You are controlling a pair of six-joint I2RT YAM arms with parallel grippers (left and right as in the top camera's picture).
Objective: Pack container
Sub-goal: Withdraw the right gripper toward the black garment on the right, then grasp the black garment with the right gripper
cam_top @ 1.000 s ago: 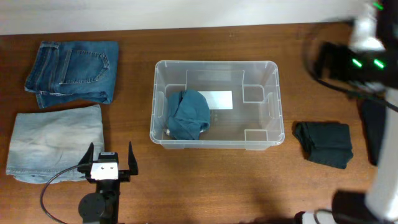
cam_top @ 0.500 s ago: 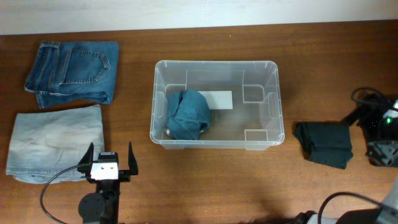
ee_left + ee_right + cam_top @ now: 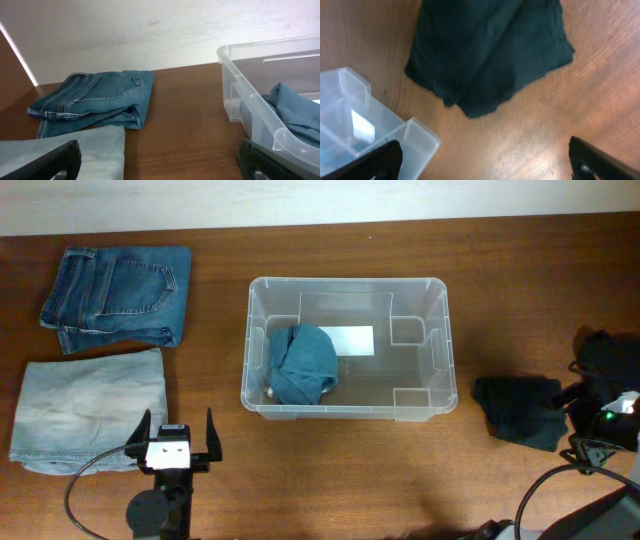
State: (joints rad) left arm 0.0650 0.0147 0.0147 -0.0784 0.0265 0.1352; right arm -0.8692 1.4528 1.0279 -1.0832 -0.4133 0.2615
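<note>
Overhead: container (image 3: 345, 281) mid-bench (image 3: 400, 480), teal cloth (image 3: 300, 365) in its left half. Left end effector (image 3: 177, 425) near front-left, fingers apart, empty. Right wrist: right end effector (image 3: 482, 165) apart above dark folded garment (image 3: 490, 50); only the container's corner shows.

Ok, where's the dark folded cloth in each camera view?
Overhead: dark cloth at the right, just right of the container.
Left wrist: not in it; the container shows, at right.
Right wrist: top centre, with the container corner at lower left.
Shared landmark: the container.
</note>
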